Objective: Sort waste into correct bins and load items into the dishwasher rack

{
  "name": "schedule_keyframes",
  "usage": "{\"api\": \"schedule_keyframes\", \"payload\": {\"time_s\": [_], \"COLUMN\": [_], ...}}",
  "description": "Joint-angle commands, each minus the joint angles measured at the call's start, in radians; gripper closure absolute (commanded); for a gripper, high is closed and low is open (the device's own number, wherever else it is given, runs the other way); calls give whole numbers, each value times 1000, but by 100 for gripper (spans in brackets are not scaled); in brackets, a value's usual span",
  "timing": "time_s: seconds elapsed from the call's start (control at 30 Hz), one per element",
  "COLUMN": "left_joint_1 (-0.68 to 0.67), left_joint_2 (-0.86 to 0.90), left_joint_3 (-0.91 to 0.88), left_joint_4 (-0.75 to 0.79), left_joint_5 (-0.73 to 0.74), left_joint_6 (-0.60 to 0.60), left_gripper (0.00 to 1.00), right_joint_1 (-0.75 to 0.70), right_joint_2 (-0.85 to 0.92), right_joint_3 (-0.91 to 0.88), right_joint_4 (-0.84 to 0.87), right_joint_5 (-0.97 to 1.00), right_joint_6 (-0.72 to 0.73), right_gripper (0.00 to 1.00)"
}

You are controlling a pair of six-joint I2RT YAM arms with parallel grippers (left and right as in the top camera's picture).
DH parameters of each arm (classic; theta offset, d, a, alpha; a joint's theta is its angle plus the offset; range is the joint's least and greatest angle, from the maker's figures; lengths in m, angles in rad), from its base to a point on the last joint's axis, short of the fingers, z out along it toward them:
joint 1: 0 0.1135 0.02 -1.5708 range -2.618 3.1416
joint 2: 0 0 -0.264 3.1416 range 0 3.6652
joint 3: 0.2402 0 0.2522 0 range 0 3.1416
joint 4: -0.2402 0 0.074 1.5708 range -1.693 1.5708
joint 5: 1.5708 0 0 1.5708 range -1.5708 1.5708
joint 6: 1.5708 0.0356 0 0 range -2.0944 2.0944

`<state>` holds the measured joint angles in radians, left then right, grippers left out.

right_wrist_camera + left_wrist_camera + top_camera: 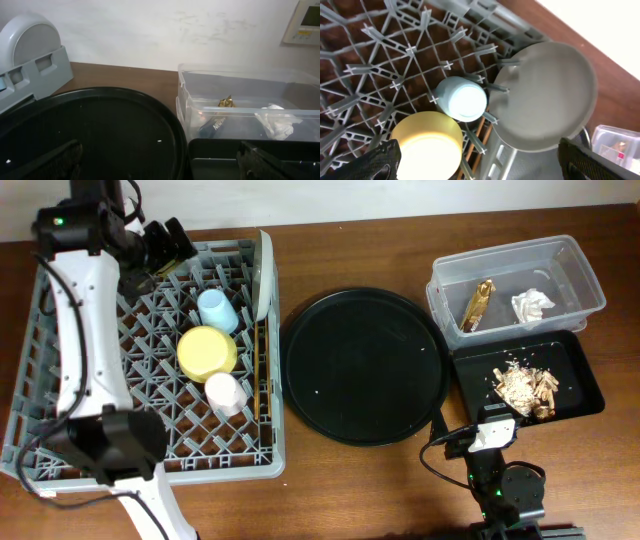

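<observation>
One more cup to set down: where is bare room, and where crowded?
Free: the round black tray, between rack and clear tub, and the rack's lattice between the pink cup and its near rim. Crowded: around blue cup, yellow bowl, plate.

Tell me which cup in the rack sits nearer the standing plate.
The light-blue cup, beside the grey plate; the pink cup lies beyond the yellow bowl.

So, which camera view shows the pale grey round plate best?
The left wrist view: the pale grey round plate shows its broad face, standing on edge among the pegs of the grey plastic rack. Overhead it is only a thin sliver; the right wrist view catches its upper part.
</observation>
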<state>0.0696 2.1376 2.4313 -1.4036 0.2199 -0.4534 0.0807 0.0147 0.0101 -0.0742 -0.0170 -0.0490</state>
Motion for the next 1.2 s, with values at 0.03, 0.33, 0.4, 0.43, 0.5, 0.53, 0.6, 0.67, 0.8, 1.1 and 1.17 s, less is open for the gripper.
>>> {"api": "schedule_keyframes", "payload": {"time_s": [0.03, 0.33, 0.4, 0.43, 0.5, 0.53, 0.6, 0.67, 0.8, 1.1, 1.17], "left_joint_1": [-4, -4, -4, -4, -4, -4, -4, -4, -4, -29, -51], "left_joint_2": [-229, -602, -715, -779, -912, -970, -1096, -1244, -1514, -1862, -1913], "left_joint_3": [11, -6, -66, -122, -265, -337, -511, -737, -1198, -1891, -2007], "left_joint_4": [-1, -1, -1, 0, 0, 0, 1, 0, 75, 1015, 1234], "left_joint_5": [-8, -8, -55, -65, -88, -101, -114, -145, -166, -192, -214], "left_joint_6": [13, 14, 17, 17, 20, 21, 20, 20, 20, 21, 21], "left_gripper": [1, 1, 1, 1, 1, 1, 1, 1, 1, 1, 1], "right_joint_1": [-4, -4, -4, -4, -4, -4, -4, -4, -4, -4, -4], "right_joint_2": [-11, -11, -11, -11, -11, -11, -11, -11, -11, -11, -11], "right_joint_3": [-5, -5, -5, -5, -5, -5, -5, -5, -5, -5, -5], "right_joint_4": [-5, -5, -5, -5, -5, -5, -5, -5, -5, -5, -5], "right_joint_5": [13, 13, 13, 13, 13, 13, 13, 13, 13, 13, 13], "right_joint_6": [1, 0, 0, 0, 1, 0, 1, 0, 0, 0, 0], "right_gripper": [1, 1, 1, 2, 1, 1, 1, 1, 1, 2, 2]}}
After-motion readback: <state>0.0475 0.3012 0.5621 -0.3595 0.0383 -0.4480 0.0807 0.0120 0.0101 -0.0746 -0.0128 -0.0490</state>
